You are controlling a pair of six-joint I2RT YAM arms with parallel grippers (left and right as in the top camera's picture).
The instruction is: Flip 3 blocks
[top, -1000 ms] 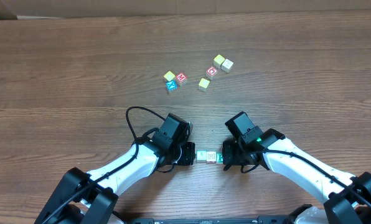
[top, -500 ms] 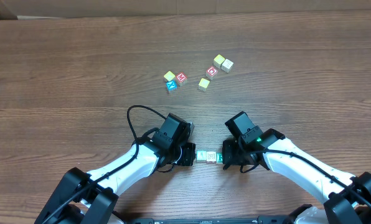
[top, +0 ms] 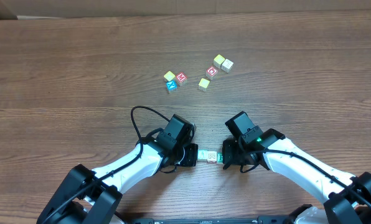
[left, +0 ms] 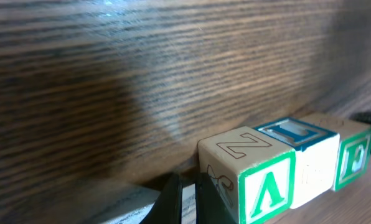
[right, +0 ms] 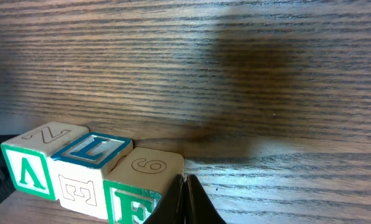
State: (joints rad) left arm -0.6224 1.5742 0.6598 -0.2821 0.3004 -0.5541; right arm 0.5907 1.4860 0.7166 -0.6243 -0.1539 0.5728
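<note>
Three blocks stand in a tight row near the front edge of the table [top: 79, 62]. The green "A" block [left: 248, 177] [right: 30, 165] is at the left end. In the middle is a whitish block [left: 307, 155] [right: 86, 171] with a blue-framed top. The green "F" block [left: 355, 155] [right: 142, 186] [top: 218, 157] is at the right end. My left gripper [left: 187, 190] [top: 192, 155] is shut and empty, its tips against the outer side of the "A" block. My right gripper [right: 185, 190] [top: 225, 157] is also shut and empty, and touches the outer side of the "F" block.
Several other cubes lie farther back: a yellow cube [top: 169, 76], a red "M" cube [top: 181, 78], a blue cube [top: 171, 86], a yellow-green cube [top: 203, 84], a red "O" cube [top: 211, 71] and a pair of cubes [top: 223, 62]. A black cable [top: 139, 115] loops beside the left arm.
The left arm has edged slightly right, toward the row of blocks. The right arm and the blocks have hardly moved.
</note>
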